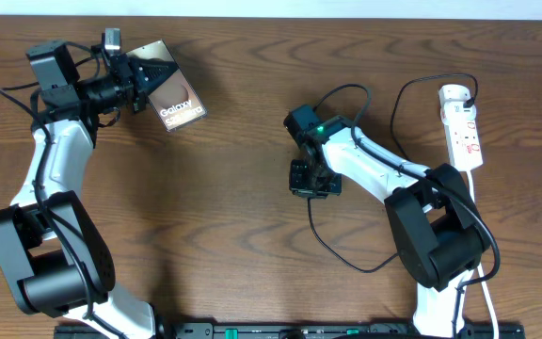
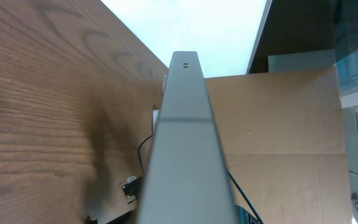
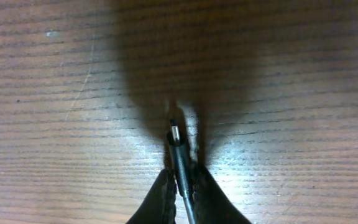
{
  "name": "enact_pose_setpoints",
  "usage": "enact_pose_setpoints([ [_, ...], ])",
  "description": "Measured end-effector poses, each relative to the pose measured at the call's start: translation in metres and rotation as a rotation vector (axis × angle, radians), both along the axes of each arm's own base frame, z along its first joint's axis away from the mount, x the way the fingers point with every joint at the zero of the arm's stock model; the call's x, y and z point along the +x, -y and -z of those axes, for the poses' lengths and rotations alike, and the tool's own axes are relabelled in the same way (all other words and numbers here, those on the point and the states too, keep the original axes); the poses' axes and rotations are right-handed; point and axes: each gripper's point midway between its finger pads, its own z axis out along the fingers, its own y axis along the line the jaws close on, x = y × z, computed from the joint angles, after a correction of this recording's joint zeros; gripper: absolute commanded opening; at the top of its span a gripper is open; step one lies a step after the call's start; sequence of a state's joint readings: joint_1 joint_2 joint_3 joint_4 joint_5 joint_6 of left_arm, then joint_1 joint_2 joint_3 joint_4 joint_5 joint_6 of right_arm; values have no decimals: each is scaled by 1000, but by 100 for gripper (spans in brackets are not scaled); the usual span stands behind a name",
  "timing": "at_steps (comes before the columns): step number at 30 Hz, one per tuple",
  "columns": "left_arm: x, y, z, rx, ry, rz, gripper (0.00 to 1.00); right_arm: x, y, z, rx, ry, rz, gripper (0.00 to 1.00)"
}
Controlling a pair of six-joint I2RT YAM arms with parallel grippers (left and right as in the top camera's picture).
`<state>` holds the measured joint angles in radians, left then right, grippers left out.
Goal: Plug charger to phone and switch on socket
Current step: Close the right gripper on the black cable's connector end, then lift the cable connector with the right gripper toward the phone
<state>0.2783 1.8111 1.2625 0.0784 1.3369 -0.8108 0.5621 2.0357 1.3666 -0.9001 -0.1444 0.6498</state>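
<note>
The phone (image 1: 179, 102), a dark slab with white lettering, is held tilted above the table at the far left, with my left gripper (image 1: 145, 77) shut on it. In the left wrist view its grey edge (image 2: 185, 137) fills the middle and hides the fingers. My right gripper (image 1: 314, 179) points down at the table centre. In the right wrist view its fingertips (image 3: 161, 198) pinch the charger (image 3: 178, 149) just behind the small connector tip, which lies on the wood. The thin black cable (image 1: 314, 226) loops over the table towards the white socket (image 1: 463, 127) at the far right.
The right arm's body (image 1: 436, 231) stands near the front right, with the socket's white lead (image 1: 483, 282) running past it. The left arm's base (image 1: 50, 259) fills the front left. A thin black cable (image 2: 143, 149) shows beside the phone in the left wrist view.
</note>
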Motion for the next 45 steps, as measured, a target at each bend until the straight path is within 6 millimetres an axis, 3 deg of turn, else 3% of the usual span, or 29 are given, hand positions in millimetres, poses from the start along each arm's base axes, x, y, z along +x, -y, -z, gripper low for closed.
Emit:
enact_pose_setpoints([
  [7,0,0,0,0,0,0,7,0,0,0,-3,2,0,1],
  [33,0,0,0,0,0,0,8,-2,2,-1,-10,-9,-11,1],
  [45,0,0,0,0,0,0,7,18,-8,-47,-6,26,-63,1],
])
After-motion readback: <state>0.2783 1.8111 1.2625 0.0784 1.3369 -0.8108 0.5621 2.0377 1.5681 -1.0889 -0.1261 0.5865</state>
